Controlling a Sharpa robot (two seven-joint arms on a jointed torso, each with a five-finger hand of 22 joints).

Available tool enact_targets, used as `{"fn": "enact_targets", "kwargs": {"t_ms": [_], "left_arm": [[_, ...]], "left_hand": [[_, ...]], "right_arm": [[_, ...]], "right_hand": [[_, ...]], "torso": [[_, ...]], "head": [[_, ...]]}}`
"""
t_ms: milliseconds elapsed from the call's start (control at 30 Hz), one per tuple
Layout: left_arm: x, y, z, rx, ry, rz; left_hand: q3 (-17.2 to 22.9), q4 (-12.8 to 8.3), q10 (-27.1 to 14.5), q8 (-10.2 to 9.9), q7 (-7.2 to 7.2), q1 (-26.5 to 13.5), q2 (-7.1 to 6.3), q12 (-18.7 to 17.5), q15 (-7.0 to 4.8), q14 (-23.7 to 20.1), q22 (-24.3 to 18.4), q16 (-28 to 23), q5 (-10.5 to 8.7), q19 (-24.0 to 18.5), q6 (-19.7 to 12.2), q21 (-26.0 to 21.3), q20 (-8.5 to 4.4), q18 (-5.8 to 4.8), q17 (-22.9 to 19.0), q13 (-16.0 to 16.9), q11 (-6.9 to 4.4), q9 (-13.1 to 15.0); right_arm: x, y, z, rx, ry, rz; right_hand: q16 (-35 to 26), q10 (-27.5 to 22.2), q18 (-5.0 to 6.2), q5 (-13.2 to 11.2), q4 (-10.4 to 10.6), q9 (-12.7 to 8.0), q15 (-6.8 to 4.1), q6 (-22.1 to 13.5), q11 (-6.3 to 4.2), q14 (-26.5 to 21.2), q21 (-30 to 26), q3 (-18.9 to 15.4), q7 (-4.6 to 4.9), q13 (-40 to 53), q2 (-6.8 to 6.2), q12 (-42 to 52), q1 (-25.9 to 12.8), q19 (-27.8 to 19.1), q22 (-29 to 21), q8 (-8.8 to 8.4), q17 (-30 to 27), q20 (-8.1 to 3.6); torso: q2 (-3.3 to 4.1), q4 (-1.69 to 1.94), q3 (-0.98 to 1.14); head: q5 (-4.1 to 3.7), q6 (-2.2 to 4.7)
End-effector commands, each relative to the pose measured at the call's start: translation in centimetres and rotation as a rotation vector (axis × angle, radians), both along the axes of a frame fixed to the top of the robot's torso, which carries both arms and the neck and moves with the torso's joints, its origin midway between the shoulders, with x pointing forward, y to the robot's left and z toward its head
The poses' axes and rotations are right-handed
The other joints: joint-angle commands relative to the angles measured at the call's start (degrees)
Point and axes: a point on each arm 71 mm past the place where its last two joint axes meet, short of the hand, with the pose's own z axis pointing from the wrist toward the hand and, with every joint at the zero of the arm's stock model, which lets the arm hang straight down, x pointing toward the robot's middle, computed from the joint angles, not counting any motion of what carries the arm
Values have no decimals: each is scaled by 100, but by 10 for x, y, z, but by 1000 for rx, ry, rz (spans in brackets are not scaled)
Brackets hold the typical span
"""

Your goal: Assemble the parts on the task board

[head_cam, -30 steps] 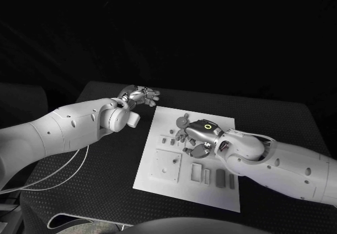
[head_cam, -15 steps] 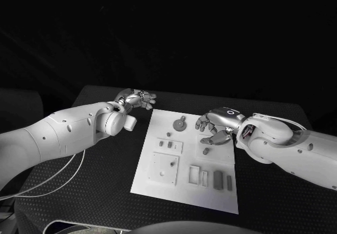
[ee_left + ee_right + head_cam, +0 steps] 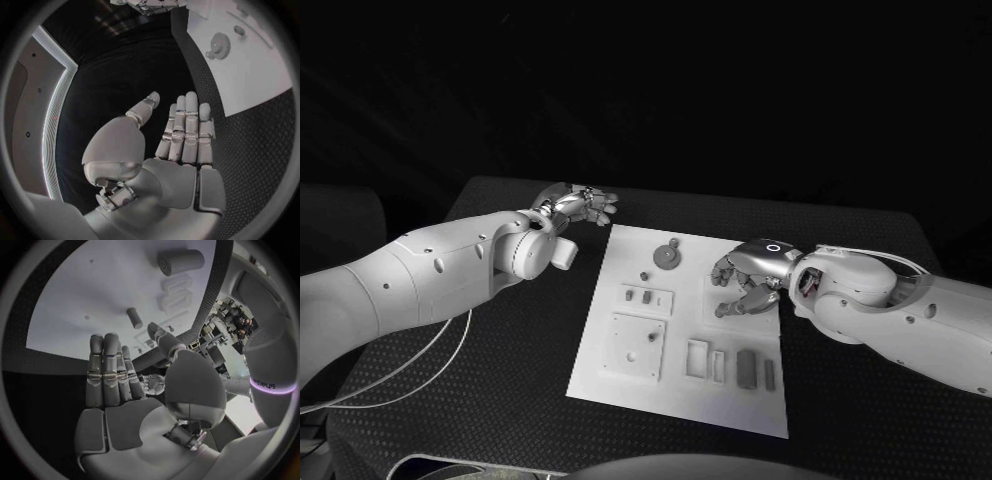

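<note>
The right hand (image 3: 744, 280) hovers empty, fingers loosely spread, over the task board (image 3: 678, 385), probably nearest the small peg (image 3: 135, 318). Lower squarely and pinch it upright. The left hand (image 3: 577, 204), flat and empty, waits off-board above the worktop (image 3: 488, 420).

Pretty much the only writing I can spot is some small dark lettering on the curved white robot arm casing (image 3: 265, 367), sitting right above a glowing purple ring. It looks like "sharpa" to me, but it's tiny and bent, so not 100% sure.
</note>
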Motion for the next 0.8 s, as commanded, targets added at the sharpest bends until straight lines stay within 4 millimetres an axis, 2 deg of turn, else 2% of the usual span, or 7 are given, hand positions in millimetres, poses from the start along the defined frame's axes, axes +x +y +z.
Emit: {"fn": "enact_targets", "kwargs": {"t_ms": [33, 333, 433, 467, 533, 667, 800], "left_arm": [[0, -2, 1, -11, -3, -15], [0, -2, 1, -12, -2, -18], [0, -2, 1, -12, -2, -18], [0, -2, 1, -13, -1, -20], [0, -2, 1, -14, 0, -23], [0, -2, 1, -14, 1, -23], [0, -2, 1, -14, 0, -23]], "left_hand": [[3, -13, -19, 21, 13, 45, -23, -23, 21, 1, 10, -24, -4, 19, -12, -27, 13, 57, 7, -6, 32, -5], [3, -12, -19, 22, 13, 45, -21, -24, 22, 2, 12, -27, -4, 19, -12, -29, 14, 56, 11, -7, 33, -6], [2, -12, -19, 22, 13, 44, -20, -24, 22, 1, 13, -29, -5, 19, -12, -29, 15, 56, 13, -7, 33, -6], [2, -11, -19, 22, 13, 44, -20, -24, 23, 1, 13, -29, -5, 19, -12, -29, 15, 56, 13, -7, 33, -6], [2, -11, -20, 22, 13, 44, -19, -25, 23, 2, 13, -30, -5, 19, -12, -30, 15, 56, 14, -8, 33, -7], [-1, -9, -21, 22, 14, 39, -21, -26, 24, 1, 15, -33, -6, 19, -14, -31, 16, 56, 17, -9, 34, -7], [-3, -7, -22, 23, 15, 36, -21, -27, 24, 0, 16, -35, -6, 18, -15, -32, 17, 55, 19, -10, 35, -8]], "right_arm": [[-3, 3, -7, -49, 14, 16], [-7, 6, -21, -79, 30, 31], [-8, 6, -23, -79, 21, 31], [-8, 6, -23, -74, 15, 29], [-8, 6, -23, -74, 8, 32], [-8, 7, -22, -71, -3, 36], [-8, 9, -22, -65, -11, 42]], "right_hand": [[39, 13, 128, -72, 5, 2, 10, -47, -43, -54, 17, -66, 5, -17, 8, 28, -54, -54, 12, 18, 8, 3], [102, 142, 128, -160, 17, 19, -11, 7, -66, -55, 21, -40, 1, -19, 87, 103, 80, -26, 29, 72, 2, -17], [136, 246, 128, -339, 33, 32, -39, 82, -93, -44, 20, 59, 20, -14, 133, 150, 222, -1, 35, 121, -16, -24], [155, 318, 128, -574, 66, 37, -51, 132, -121, -30, 20, 178, 46, -7, 135, 183, 323, 20, 35, 147, -31, -29], [177, 408, 128, -738, 190, 34, -69, 196, -128, -18, 14, 400, 67, -2, 84, 218, 409, 48, 36, 174, -64, -30], [224, 546, 128, -783, 348, 59, -105, 310, -167, 0, 25, 731, 42, 13, 11, 268, 526, 90, 57, 243, -85, -48], [264, 653, 128, -785, 442, 89, -140, 395, -204, 34, 50, 948, 15, 36, 52, 311, 613, 139, 78, 300, -87, -70]], "torso": [[5, -4, -4], [5, 6, -10], [4, 5, -14], [4, 5, -14], [1, 6, -11], [1, 6, -10], [3, 2, -9]], "head": [[5, -3], [3, -27], [0, -32], [0, -32], [-17, -42], [-26, -44], [-24, -47]]}}
